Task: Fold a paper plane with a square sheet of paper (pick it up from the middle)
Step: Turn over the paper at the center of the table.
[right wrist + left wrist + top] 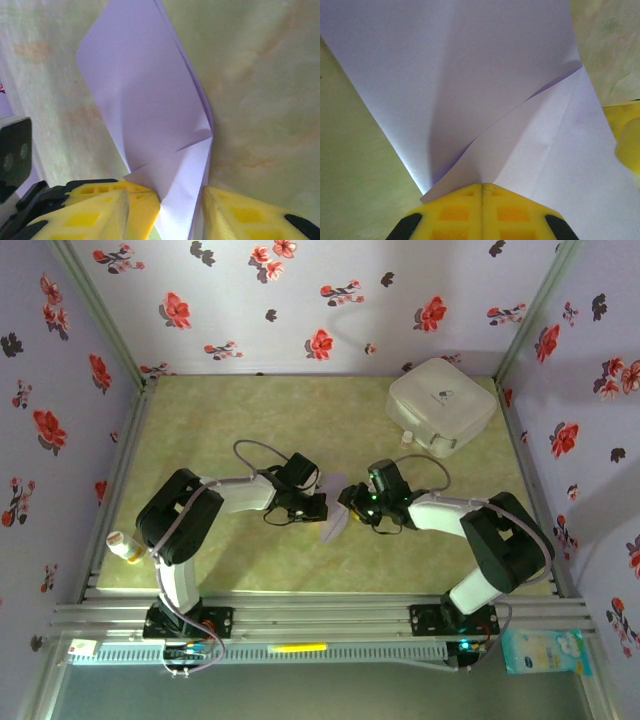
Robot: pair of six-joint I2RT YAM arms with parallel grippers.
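The pale lavender sheet of paper (333,523) lies between the two grippers on the middle of the table, folded narrow with a diagonal corner flap. In the left wrist view the paper (470,75) spreads across most of the frame. My left gripper (481,186) is shut on its near edge, yellow fingers pressed together. From above, the left gripper (320,504) meets the paper from the left and the right gripper (346,504) from the right. The right gripper (170,217) is open, and the folded paper (145,100) runs through the gap between its fingers.
A white rounded box (442,405) stands at the back right, with a small white object (408,439) at its front edge. A small capped bottle (125,545) lies at the table's left edge. Flowered walls close in the green table (200,420) on three sides.
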